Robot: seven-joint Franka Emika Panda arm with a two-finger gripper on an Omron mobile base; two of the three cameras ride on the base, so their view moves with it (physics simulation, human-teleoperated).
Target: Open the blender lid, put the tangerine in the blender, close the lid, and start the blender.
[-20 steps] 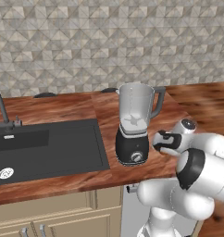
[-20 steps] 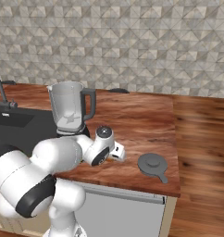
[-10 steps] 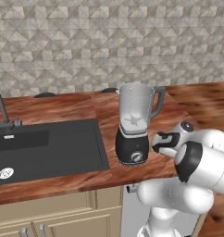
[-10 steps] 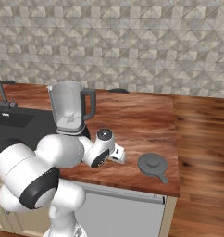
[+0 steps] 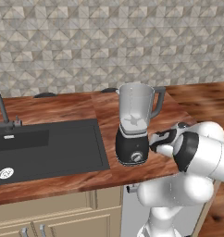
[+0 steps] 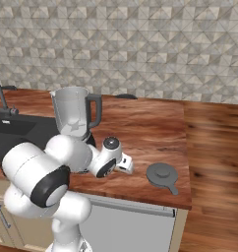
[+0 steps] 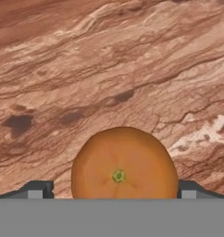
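The tangerine [image 7: 124, 164] lies on the wooden counter, close below the hand and between my gripper's [image 7: 114, 190] two fingertips. The fingers stand wide, one on each side of the fruit, with a gap showing on the left, so the gripper is open. The hand [image 6: 122, 164] hangs low over the counter just right of the blender [image 6: 74, 115], and the arm hides the fruit there. The blender [image 5: 134, 125] stands upright with its jar open on top. The blender lid [image 6: 162, 174] lies flat on the counter near the front right corner.
A black sink [image 5: 44, 143] with a faucet [image 5: 0, 106] lies left of the blender. The counter's front edge [image 6: 140, 202] runs close under the hand, and the counter ends at the right, beyond the lid. A tiled wall stands behind.
The arm has shifted a little, and the hand has eased slightly to the left and lower over the counter. Blender and lid have not moved.
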